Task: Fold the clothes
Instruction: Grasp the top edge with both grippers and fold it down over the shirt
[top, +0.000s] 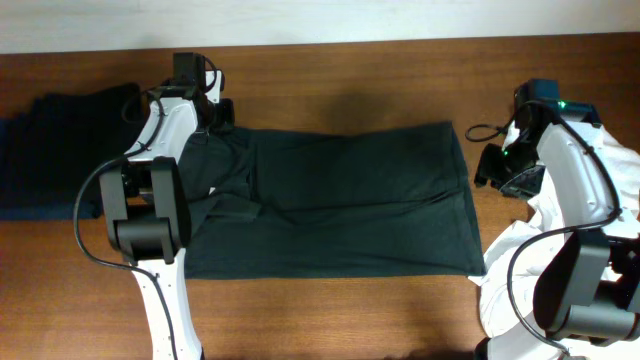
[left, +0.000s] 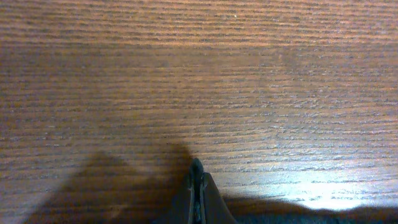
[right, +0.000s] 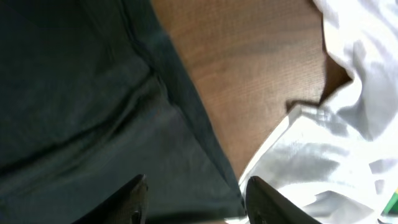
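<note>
A dark green shirt lies spread flat across the middle of the wooden table. My left gripper is at the shirt's far left corner. In the left wrist view its fingers are pressed together, with dark cloth hanging at their base, low over bare wood. My right gripper hovers at the shirt's right edge. In the right wrist view its fingers are spread wide above the shirt's hem with nothing between them.
A pile of white clothes lies at the right edge of the table and also shows in the right wrist view. A stack of dark navy clothes sits at the far left. Both arm bases stand at the near edge.
</note>
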